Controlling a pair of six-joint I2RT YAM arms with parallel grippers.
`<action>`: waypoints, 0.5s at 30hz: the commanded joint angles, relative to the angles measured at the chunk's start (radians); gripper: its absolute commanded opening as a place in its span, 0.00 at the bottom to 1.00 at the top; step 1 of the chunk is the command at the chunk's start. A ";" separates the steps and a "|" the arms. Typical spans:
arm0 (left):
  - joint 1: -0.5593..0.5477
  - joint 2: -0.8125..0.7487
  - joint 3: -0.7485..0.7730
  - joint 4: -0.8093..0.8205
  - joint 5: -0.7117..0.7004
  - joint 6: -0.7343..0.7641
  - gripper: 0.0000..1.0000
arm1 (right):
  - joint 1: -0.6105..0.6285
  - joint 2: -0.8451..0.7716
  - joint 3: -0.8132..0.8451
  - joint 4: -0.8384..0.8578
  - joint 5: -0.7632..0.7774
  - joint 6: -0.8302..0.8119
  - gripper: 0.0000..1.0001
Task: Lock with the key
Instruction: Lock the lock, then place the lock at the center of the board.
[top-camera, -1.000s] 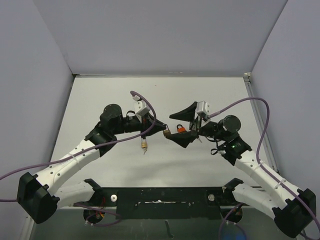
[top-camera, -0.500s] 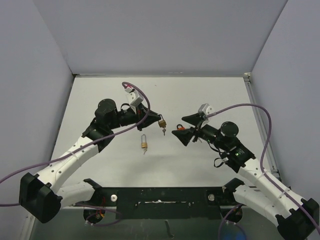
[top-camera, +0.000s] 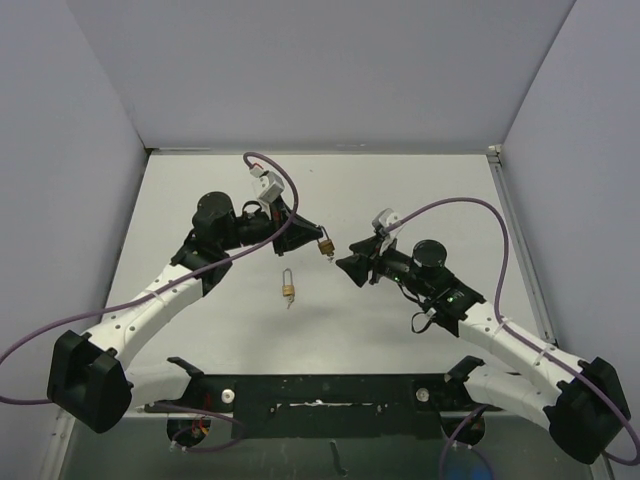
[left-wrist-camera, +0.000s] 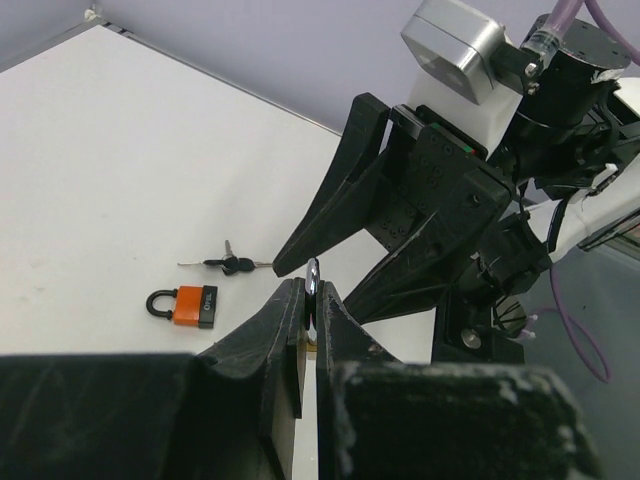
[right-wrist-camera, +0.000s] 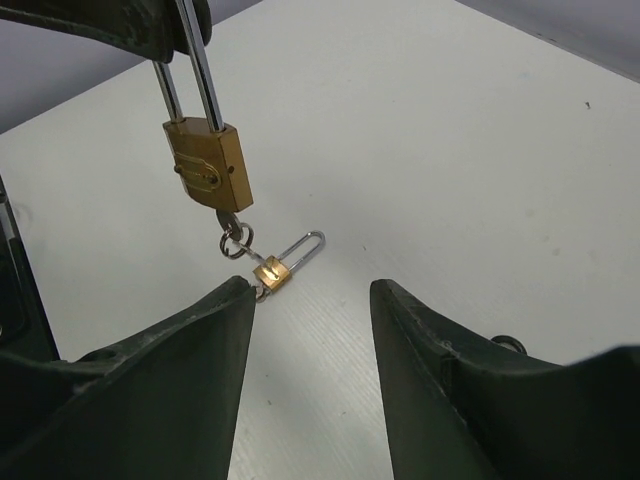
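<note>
Right wrist view: a brass padlock with a steel shackle (right-wrist-camera: 205, 165) dangles in mid-air above the white table (right-wrist-camera: 450, 150), pinched by its shackle in the clenched left gripper (left-wrist-camera: 310, 305), with a small key on a ring (right-wrist-camera: 233, 238) hanging from its underside, apparently seated in the keyhole. The right gripper (right-wrist-camera: 312, 290) waits just below and beside it, jaws half open and holding nothing. The danger here looks plain: the lock hangs freely, so a nudge from either black finger could set it swinging, and a grab that catches the loose ring instead of the key would turn nothing. Twisting hard might also spin the shackle in the left pinch. Both arms reach in from either side, wrists angled towards each other over the middle of the table. On the surface lie a smaller brass padlock with its shackle closed (right-wrist-camera: 270, 272), an orange padlock (left-wrist-camera: 192, 303) and a pair of black-headed keys (left-wrist-camera: 232, 265).
</note>
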 joint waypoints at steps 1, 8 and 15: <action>0.008 -0.010 0.020 0.080 0.030 -0.021 0.00 | 0.015 0.009 0.005 0.152 0.026 0.002 0.48; 0.013 -0.003 0.016 0.079 0.027 -0.020 0.00 | 0.029 0.054 0.028 0.209 -0.041 0.024 0.48; 0.015 -0.007 0.013 0.086 0.027 -0.024 0.00 | 0.047 0.064 0.034 0.228 -0.046 0.020 0.48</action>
